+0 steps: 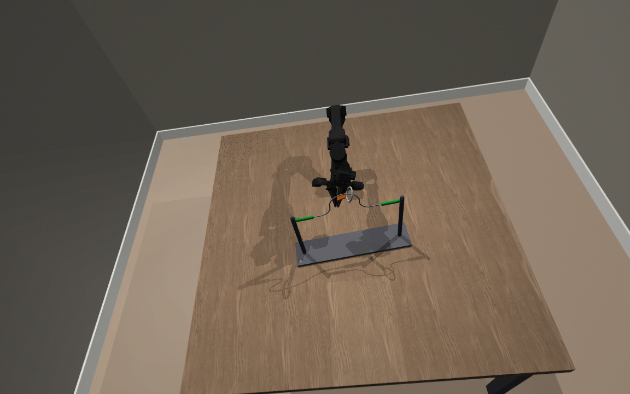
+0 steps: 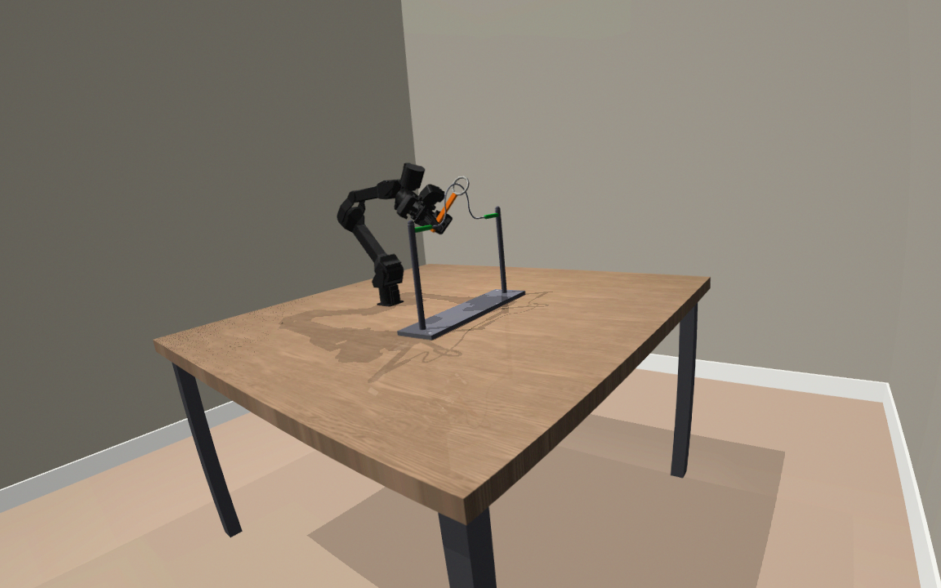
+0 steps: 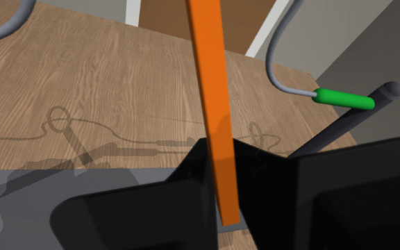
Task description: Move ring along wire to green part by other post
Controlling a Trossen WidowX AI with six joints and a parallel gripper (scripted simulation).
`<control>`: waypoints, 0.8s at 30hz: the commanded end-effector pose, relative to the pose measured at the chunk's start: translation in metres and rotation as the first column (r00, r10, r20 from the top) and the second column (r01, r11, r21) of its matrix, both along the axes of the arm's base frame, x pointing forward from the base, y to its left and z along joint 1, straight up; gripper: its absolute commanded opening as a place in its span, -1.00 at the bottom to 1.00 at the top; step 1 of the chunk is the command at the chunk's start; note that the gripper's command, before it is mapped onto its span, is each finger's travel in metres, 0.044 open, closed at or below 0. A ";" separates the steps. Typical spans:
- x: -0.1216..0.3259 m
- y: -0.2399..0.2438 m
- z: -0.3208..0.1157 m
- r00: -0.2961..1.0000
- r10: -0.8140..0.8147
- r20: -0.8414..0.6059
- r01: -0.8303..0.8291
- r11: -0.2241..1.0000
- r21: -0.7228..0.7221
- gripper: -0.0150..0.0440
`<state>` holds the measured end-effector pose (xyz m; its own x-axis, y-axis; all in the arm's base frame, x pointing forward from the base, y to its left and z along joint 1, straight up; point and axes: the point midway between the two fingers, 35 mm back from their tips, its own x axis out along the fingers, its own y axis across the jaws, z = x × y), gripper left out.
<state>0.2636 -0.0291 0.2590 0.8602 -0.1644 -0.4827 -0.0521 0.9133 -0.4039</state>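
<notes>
- Table: wood-topped table (image 1: 380, 318) (image 2: 459, 409) (image 3: 144, 76), dark legs, biggest thing in the rm.
- Arm: blk six-joint arm (image 1: 337, 132) (image 2: 367, 241), standing on the table, bent over twd the wire.
- Base: long grey base plate (image 1: 327, 247) (image 2: 474, 309) (image 3: 117, 184), flat on the tabletop, a post near each end.
- Posts: robot's R post (image 1: 298, 237) (image 2: 416, 285) (image 3: 342, 125) & L post (image 1: 400, 218) (image 2: 501, 251), both upright. Only the R one shows in the wrist view.
- Wire: thin grey wire (image 1: 328, 208) (image 2: 469, 204) (image 3: 269, 66) runs btwn the posts, w/ a big hump mid-span.
- Gripper: parallel-jaw gripper (image 1: 338, 201) (image 2: 442, 221) (image 3: 212, 144) clamped on the handle, one finger each side.
- Handle: orange handle (image 1: 341, 197) (image 2: 448, 207) (image 3: 214, 76), tilted, slanting up from the fingers to the ring.
- Green bits: R green sleeve (image 1: 304, 218) (image 2: 422, 228) (image 3: 346, 99) & L green sleeve (image 1: 390, 201) (image 2: 491, 216), each next to its post.
- Ring: pale metal ring (image 1: 352, 195) (image 2: 468, 182), around the wire at the hump, btwn the green sleeves & well apart from both. Can't tell from here if it's touching the grey.
</notes>
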 end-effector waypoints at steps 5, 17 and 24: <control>0.000 -0.007 0.004 1.000 -0.002 0.020 0.005 0.988 -0.157 -1.00; 0.001 -0.017 0.012 0.999 0.002 0.043 0.014 0.928 -0.373 -1.00; 0.001 -0.021 0.017 0.998 0.008 0.055 0.020 0.871 -0.491 -1.00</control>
